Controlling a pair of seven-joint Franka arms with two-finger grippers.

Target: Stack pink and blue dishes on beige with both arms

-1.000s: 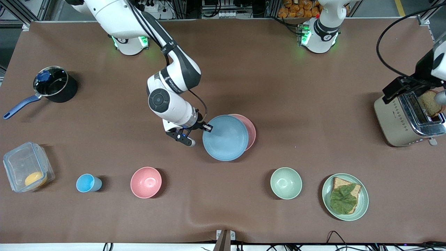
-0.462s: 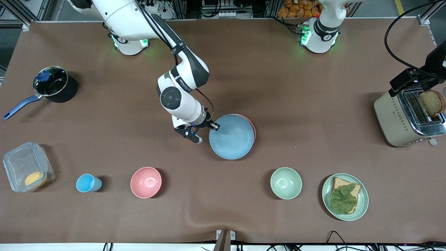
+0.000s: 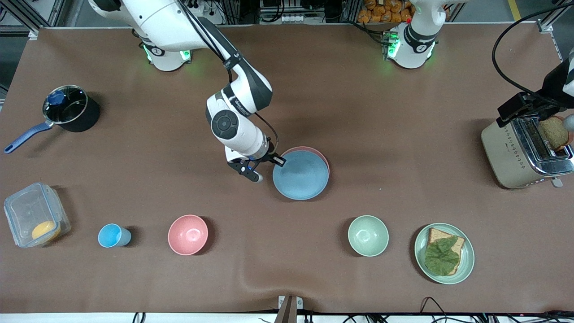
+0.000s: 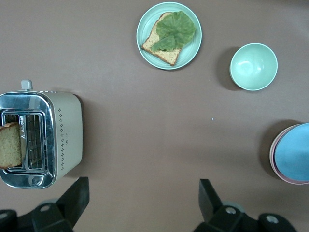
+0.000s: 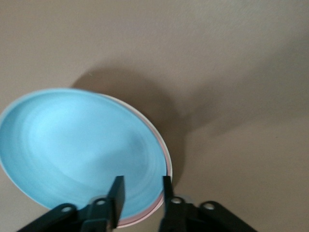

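The light blue plate (image 3: 302, 177) lies almost squarely over the pale pink plate (image 3: 319, 152), of which only a thin rim shows. My right gripper (image 3: 273, 161) is opening to let go of the blue plate's rim at the side toward the right arm's end. In the right wrist view its narrow-set fingers (image 5: 117, 193) straddle the edge of the blue plate (image 5: 77, 150), with the pink plate's rim (image 5: 144, 220) below. The beige plate is hidden. My left gripper (image 4: 145, 203) hangs open and empty high over bare table beside the toaster (image 4: 41, 140); in the front view the left gripper (image 3: 524, 106) is above the toaster.
Nearer the front camera stand a blue cup (image 3: 112, 235), a deep pink bowl (image 3: 188, 234), a green bowl (image 3: 368, 235) and a green plate (image 3: 468, 260) with bread and lettuce. A toaster (image 3: 515, 157), a dark pot (image 3: 69, 110) and a clear container (image 3: 27, 211) sit at the table's ends.
My right gripper has carried the blue plate toward the left arm's end and down, so it now covers nearly all of the pink plate. The left arm has shifted slightly above the toaster.
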